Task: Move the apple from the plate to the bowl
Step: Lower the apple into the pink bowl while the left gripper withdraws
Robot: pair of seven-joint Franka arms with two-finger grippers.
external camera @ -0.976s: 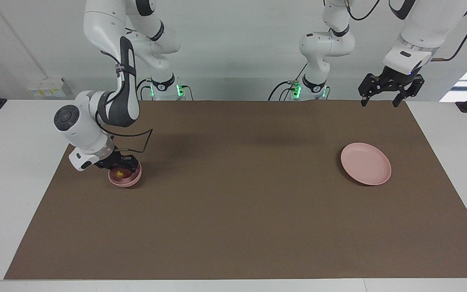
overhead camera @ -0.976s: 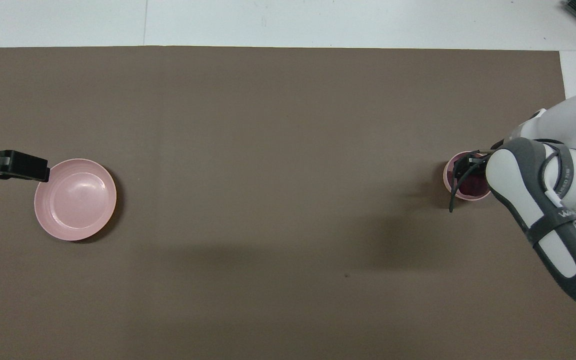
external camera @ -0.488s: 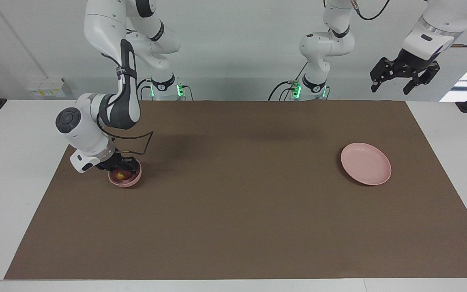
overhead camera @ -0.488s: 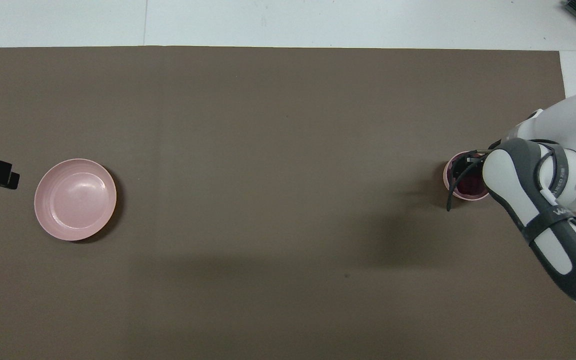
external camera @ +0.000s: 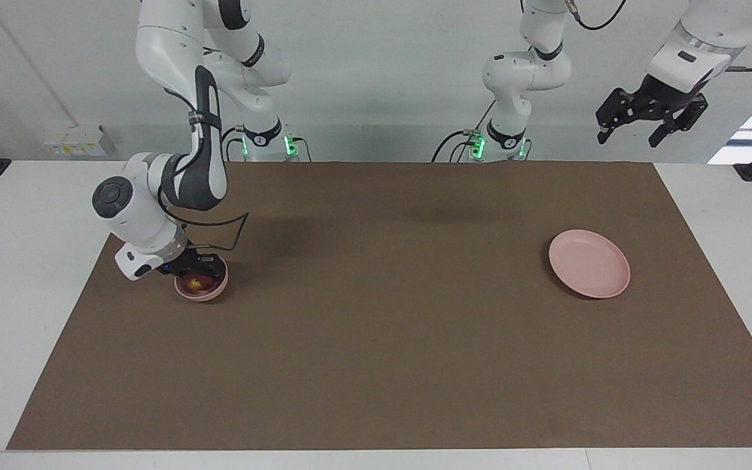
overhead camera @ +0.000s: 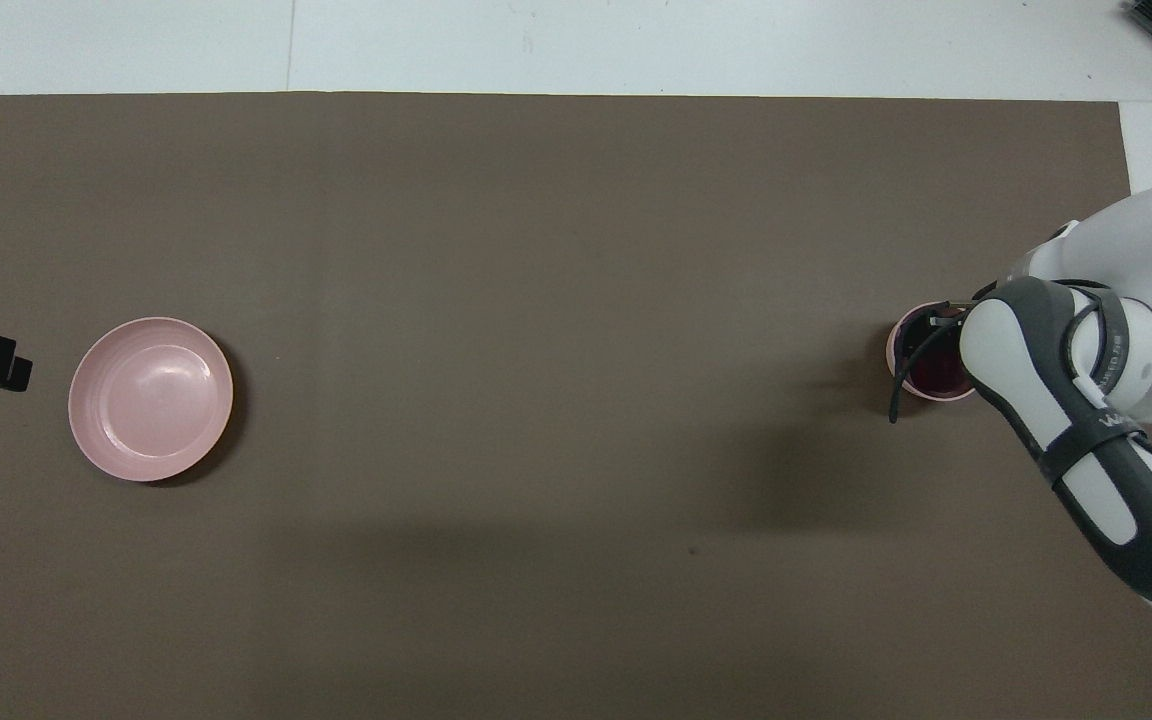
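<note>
The dark red apple [external camera: 196, 282] with its yellowish patch lies in the small deep pink bowl [external camera: 210, 294] at the right arm's end of the table. My right gripper [external camera: 198, 270] is down at the bowl's rim, right over the apple. The overhead view shows the apple [overhead camera: 936, 372] in the bowl [overhead camera: 895, 350], with the right arm covering part of them. The flat pink plate [external camera: 589, 264] sits bare at the left arm's end and also shows in the overhead view [overhead camera: 151, 398]. My left gripper [external camera: 628, 137] hangs open and empty, high up off that end of the mat.
A brown mat [external camera: 389, 313] covers most of the white table [external camera: 23, 261]. The right arm's elbow and a loop of black cable [external camera: 235, 228] hang over the mat beside the bowl.
My left gripper has risen and drawn away from the plate toward its own end of the table. My right arm has shifted only slightly at the bowl.
</note>
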